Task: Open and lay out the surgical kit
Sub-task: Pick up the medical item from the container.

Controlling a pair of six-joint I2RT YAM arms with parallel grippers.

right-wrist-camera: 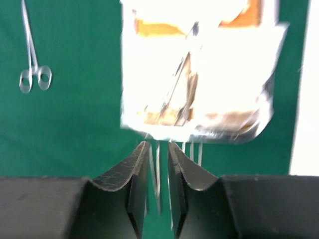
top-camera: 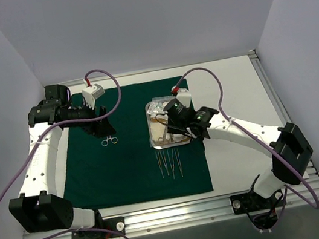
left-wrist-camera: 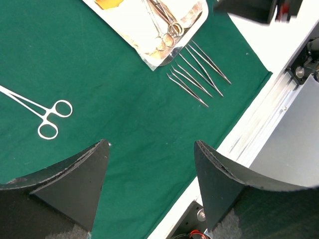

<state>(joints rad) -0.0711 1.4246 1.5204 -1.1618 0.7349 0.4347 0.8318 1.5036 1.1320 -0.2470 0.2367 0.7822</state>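
The dark green cloth (top-camera: 125,168) lies spread flat on the table. The steel tray (top-camera: 156,141) sits at its right side and holds ring-handled clamps (left-wrist-camera: 167,26), gauze and packets. Several thin tweezers (top-camera: 170,164) lie in a row on the cloth just in front of the tray. One clamp (top-camera: 109,141) lies alone on the cloth to the left. My left gripper (top-camera: 105,128) is open and empty, just behind that clamp (left-wrist-camera: 50,117). My right gripper (top-camera: 175,134) hovers over the tray's near edge, jaws a little apart, holding nothing. The tweezers (right-wrist-camera: 158,174) show blurred through its gap.
White table surface (top-camera: 243,142) lies right of the cloth. An aluminium rail (top-camera: 181,213) runs along the near edge and also shows in the left wrist view (left-wrist-camera: 269,119). White walls enclose the left, back and right sides.
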